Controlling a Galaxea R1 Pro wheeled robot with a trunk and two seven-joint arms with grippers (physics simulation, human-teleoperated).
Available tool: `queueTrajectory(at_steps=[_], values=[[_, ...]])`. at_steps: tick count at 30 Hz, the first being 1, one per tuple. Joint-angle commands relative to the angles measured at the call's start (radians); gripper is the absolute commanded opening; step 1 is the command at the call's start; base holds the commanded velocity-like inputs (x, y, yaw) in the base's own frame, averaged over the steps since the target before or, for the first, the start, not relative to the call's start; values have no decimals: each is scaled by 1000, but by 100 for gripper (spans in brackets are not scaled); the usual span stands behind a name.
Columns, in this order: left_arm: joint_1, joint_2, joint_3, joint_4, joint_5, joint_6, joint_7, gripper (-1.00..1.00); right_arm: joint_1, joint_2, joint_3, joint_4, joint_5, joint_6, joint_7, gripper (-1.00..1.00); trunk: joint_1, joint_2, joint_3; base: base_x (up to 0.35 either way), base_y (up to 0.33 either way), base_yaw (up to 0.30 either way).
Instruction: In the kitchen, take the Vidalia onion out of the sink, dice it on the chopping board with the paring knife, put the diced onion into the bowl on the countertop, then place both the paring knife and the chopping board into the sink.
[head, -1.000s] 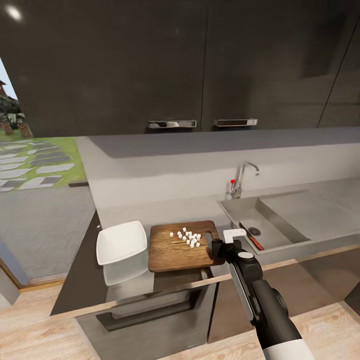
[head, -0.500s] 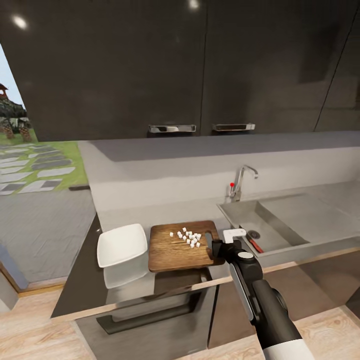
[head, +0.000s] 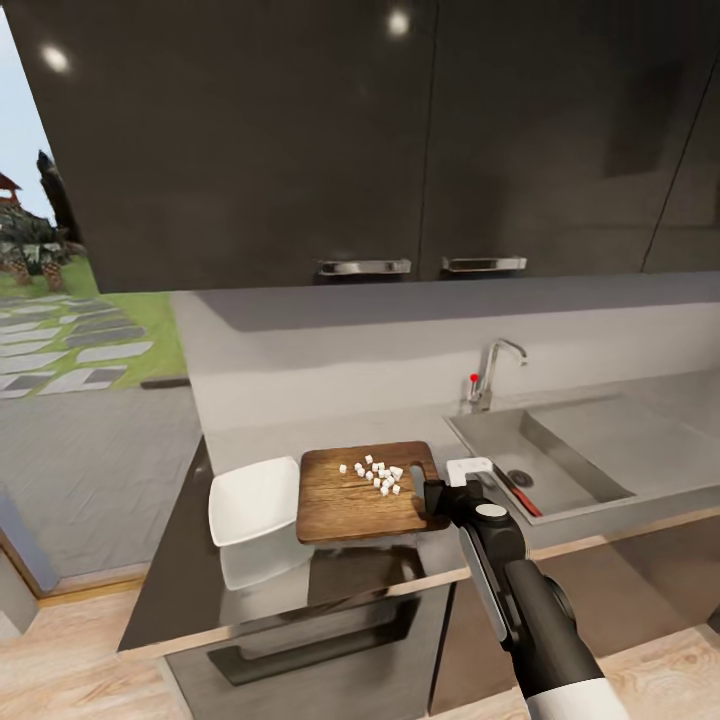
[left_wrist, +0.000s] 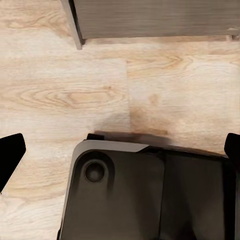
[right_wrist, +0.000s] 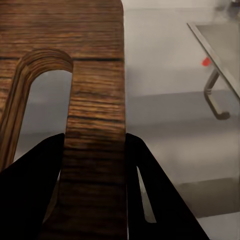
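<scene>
My right gripper (head: 436, 497) is shut on the handle end of the dark wooden chopping board (head: 345, 500), holding it level just above the countertop (head: 300, 428). The diced onion (head: 378, 476) lies as a pile of white cubes on the board. In the right wrist view the black fingers (right_wrist: 35, 180) clamp the board's edge (right_wrist: 95, 100) beside its slot hole. Just left of the board sits the white bowl (head: 255, 500). Inside the sink (head: 575, 450) lies the paring knife (head: 521, 496), red handle showing. My left gripper (left_wrist: 120, 150) is open over the wooden floor.
A chrome tap (head: 492, 370) with a red knob (head: 474, 378) stands behind the sink. Dark wall cabinets (head: 400, 150) hang above the counter. The counter ends at the left, near an opening to a garden (head: 80, 330). An oven front (head: 310, 640) is below the board.
The whole picture has shifted, so the camera moved. The counter, bowl and sink slid right in the view while the held board stayed put, leaving it closer to the bowl.
</scene>
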Motion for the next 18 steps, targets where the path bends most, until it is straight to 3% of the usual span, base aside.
queueTrajectory(at_steps=[1,18], values=[[0,-1,1,-1,10,-1,-2,100,-1,0,1,-1,5,6,-2,-100,1,-2,0,81,129,0],[0,-1,1,-1,10,-1,-2,100,-1,0,2,-1,5,6,-2,-100,1,-2,27,156,135,0]])
